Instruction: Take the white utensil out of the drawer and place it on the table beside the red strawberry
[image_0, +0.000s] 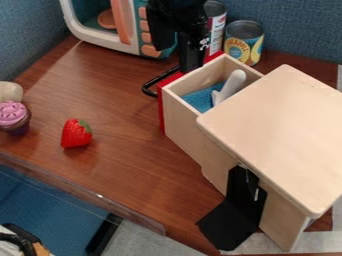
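The black gripper (191, 56) hangs at the top centre, just behind the red front (161, 111) of a wooden drawer and close to its black handle (151, 86). Whether it touches the drawer I cannot tell. The drawer (184, 125) is pulled out of a pale wooden box (277, 132). Inside it lie a blue piece (198, 100) and an object with a white handle (233, 84), tilted upward. A red strawberry (76, 133) rests on the brown table to the left.
A toy microwave (100, 37) stands at the upper left. Two cans, one red and white (218, 27) and one yellow (244, 42), are behind the drawer. A toy cupcake (13, 117) sits at the left edge. Black flaps (230, 222) hang beside the box.
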